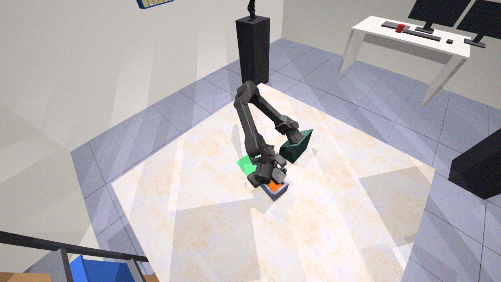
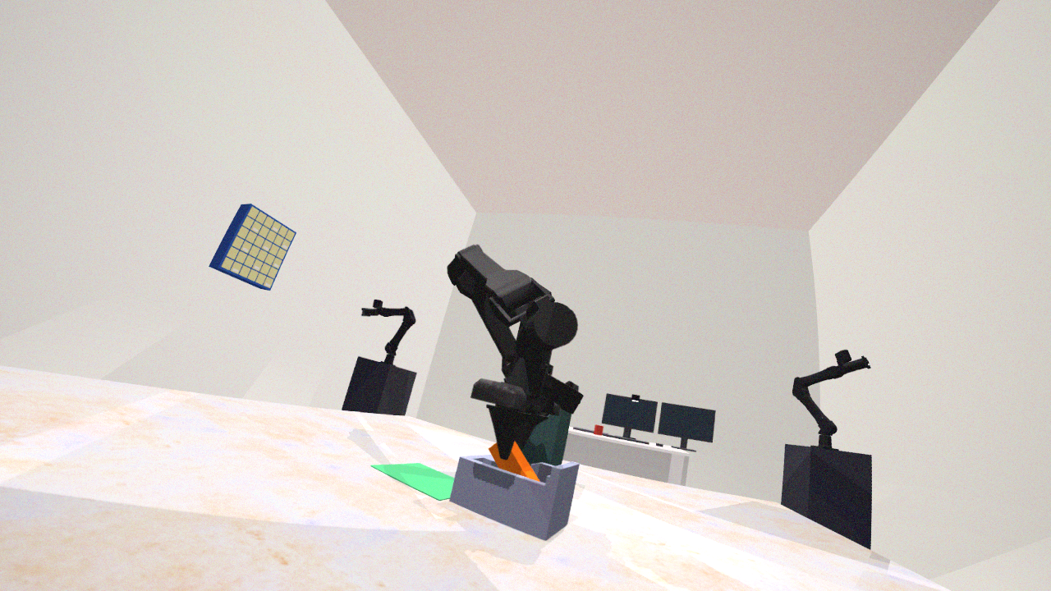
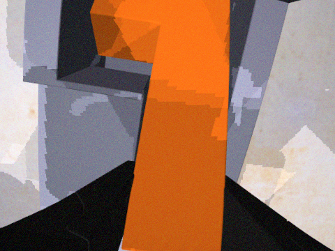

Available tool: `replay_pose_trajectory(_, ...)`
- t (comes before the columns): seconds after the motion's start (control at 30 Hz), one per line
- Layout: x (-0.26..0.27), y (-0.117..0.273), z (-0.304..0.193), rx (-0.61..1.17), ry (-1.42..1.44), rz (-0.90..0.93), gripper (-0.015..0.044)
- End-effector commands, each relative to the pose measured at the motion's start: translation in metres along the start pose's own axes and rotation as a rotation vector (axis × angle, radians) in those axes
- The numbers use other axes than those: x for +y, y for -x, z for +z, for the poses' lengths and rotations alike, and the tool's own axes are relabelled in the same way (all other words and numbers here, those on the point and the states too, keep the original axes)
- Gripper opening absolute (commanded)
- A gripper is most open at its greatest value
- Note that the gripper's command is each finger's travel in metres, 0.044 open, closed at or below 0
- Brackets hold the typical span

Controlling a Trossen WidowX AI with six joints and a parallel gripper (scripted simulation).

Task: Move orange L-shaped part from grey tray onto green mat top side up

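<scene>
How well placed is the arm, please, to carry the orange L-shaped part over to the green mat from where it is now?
Probably well placed: the gripper is shut on the raised end of the orange L-shaped part, which tilts up out of the grey tray. The green mat lies right beside the tray, with nothing visible between.

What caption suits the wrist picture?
Black claw pinching the tipped-up orange L-shaped part above the grey tray.

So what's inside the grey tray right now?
The orange L-shaped part sits tilted in the grey tray: its hooked end is down in the dark pocket, its straight end raised and pinched by the black gripper. The part covers the pocket floor beneath it.
</scene>
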State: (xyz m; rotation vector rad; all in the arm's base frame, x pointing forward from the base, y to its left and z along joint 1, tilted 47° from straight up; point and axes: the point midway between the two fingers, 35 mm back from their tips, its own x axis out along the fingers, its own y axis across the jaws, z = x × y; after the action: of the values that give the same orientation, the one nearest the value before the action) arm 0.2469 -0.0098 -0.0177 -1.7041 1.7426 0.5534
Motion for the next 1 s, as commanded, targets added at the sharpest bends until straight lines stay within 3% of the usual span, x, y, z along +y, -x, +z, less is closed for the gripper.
replay_pose_trajectory(0.0,-0.002,0.006,0.000,-0.005,-0.007,-0.001,0.0000)
replay_pose_trajectory(0.97,-0.001,0.052,0.000,-0.004,-0.004,0.002,0.0000)
